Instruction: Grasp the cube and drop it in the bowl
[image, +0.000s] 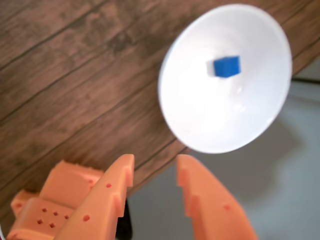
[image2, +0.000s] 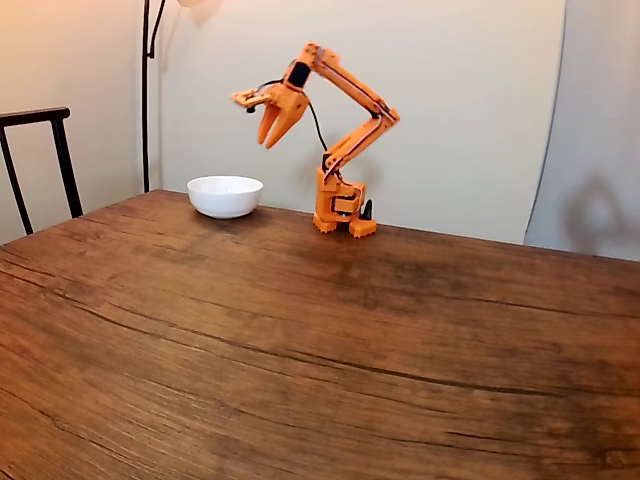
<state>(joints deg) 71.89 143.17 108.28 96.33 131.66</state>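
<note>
A dark wooden table (image2: 300, 340) is standing before a plain cream wall. The blue cube (image: 225, 66) is lying inside the white bowl (image: 260, 110), near its middle in the wrist view. The bowl (image2: 225, 196) is sitting by the table's far edge, left of the orange arm's base (image2: 340, 205) in the fixed view. The orange gripper (image2: 273, 135) is hanging above and just right of the bowl, fingers apart and empty. A black chair (image2: 40, 150) is standing at far left.

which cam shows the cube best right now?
Wrist view: the cube sits in plain sight inside the bowl, seen from above. In the fixed view, the bowl's wall hides its contents.
</note>
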